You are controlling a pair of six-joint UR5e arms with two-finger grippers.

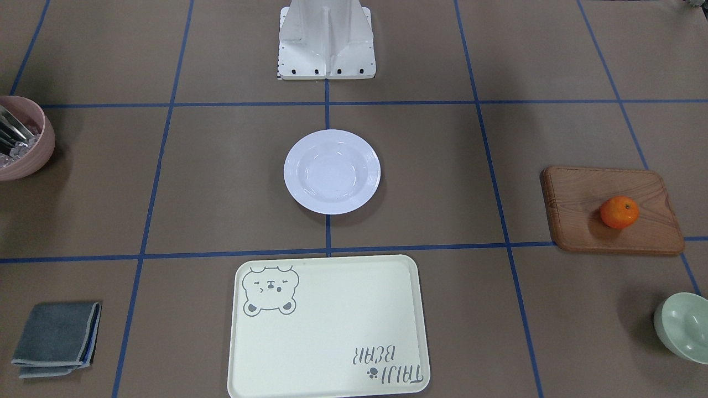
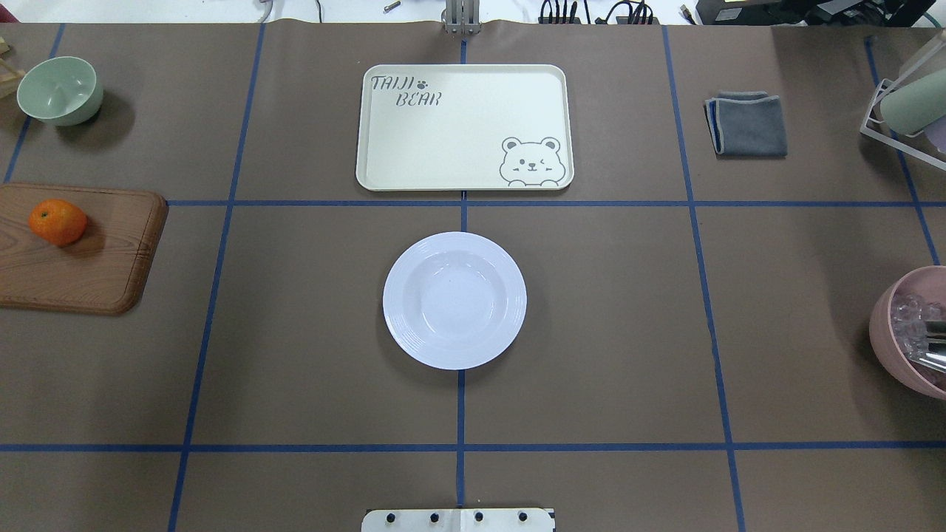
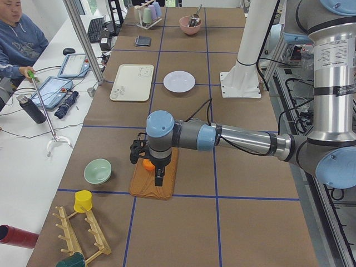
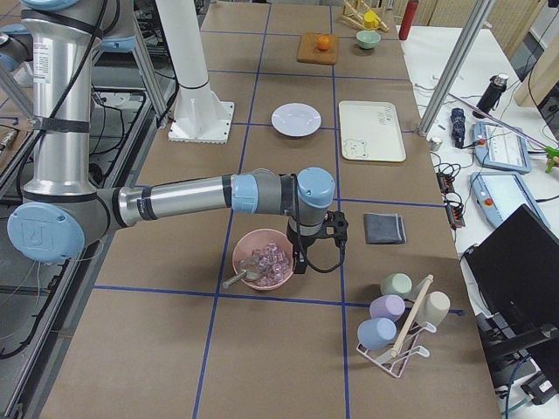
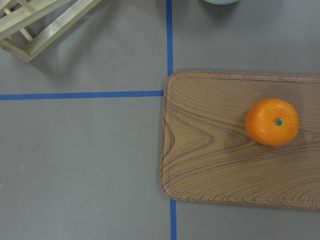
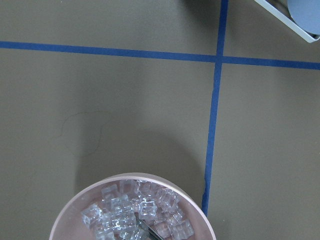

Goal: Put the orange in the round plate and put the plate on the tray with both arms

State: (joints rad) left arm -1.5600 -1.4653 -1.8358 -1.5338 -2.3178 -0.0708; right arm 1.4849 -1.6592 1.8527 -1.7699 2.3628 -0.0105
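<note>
The orange (image 2: pixel 58 222) is sitting on the wooden board (image 2: pixel 96 273), roughly 10 o'clock from the round plate (image 2: pixel 454 299) in the overhead view. The plate's at mid-table with the tray (image 2: pixel 458 140) at its 12 o'clock, close but not touching. The left gripper (image 3: pixel 153 167) hangs right over the orange and the right gripper (image 4: pixel 316 240) over the pink bowl (image 4: pixel 262 260) of ice cubes, and both have their fingers wide apart.

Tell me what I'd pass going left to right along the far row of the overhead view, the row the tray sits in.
green bowl → tray → grey folded cloth → rack of cups, cut off by the picture's right edge.
</note>
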